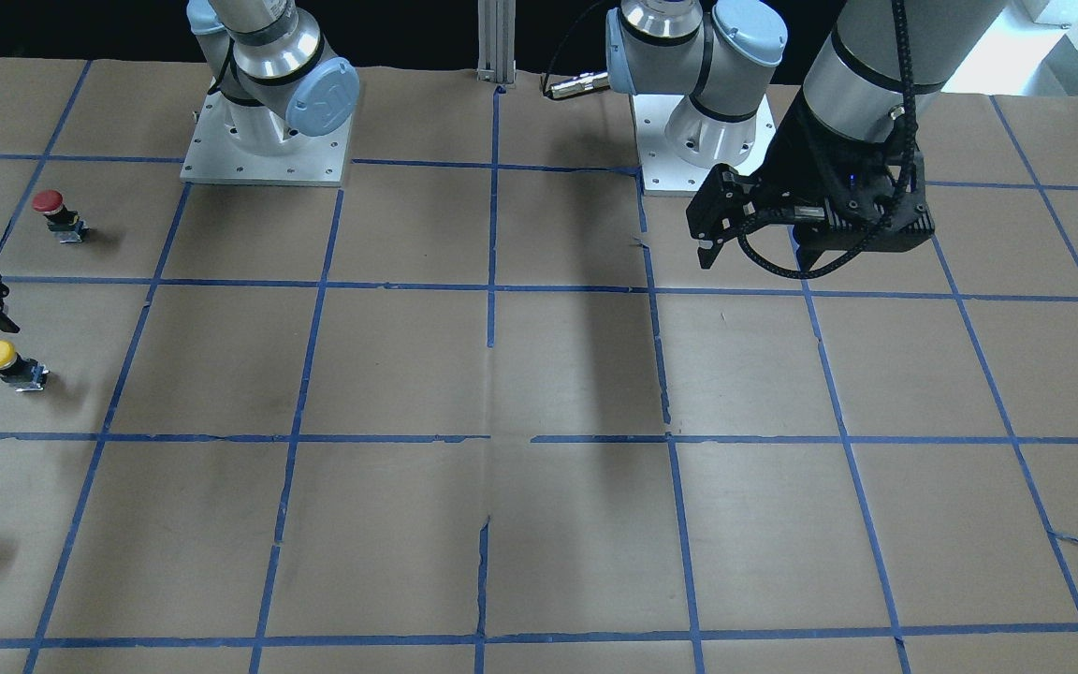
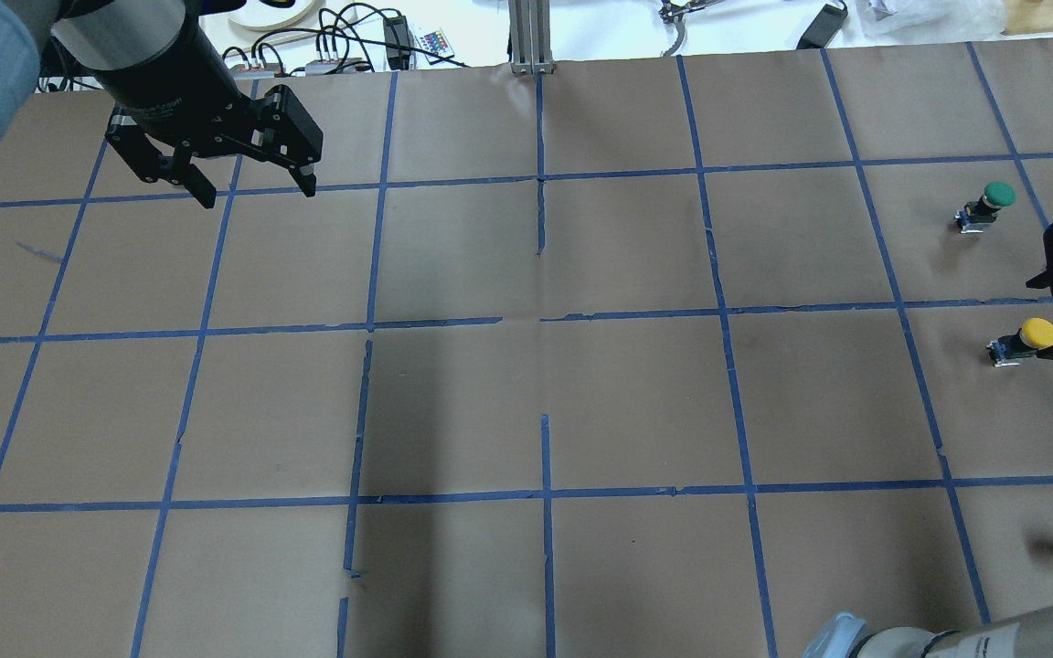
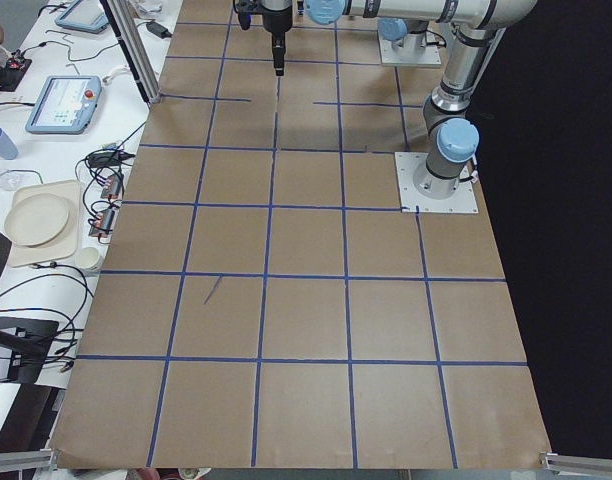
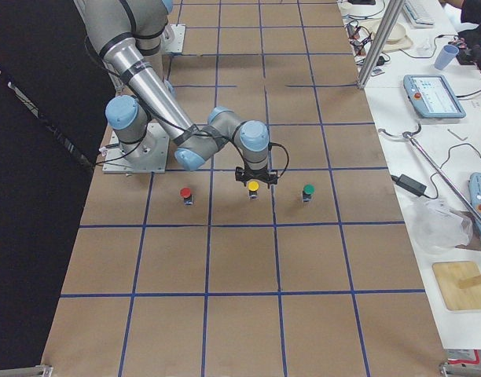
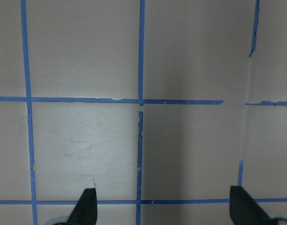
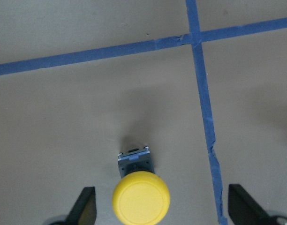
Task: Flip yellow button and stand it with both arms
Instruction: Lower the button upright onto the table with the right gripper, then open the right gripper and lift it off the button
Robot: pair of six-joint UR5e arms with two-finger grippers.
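Yellow button (image 6: pixel 141 199) between wide-open jaws of right arm (image 4: pixel 150 82), touching neither, jaws of left arm (image 2: pixel 147 64) also open, well apart.

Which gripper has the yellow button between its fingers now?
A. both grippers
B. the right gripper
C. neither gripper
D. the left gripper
B: in the right wrist view the yellow button lies between the open fingertips of the right gripper, untouched; the left gripper, open, has only the table under it.
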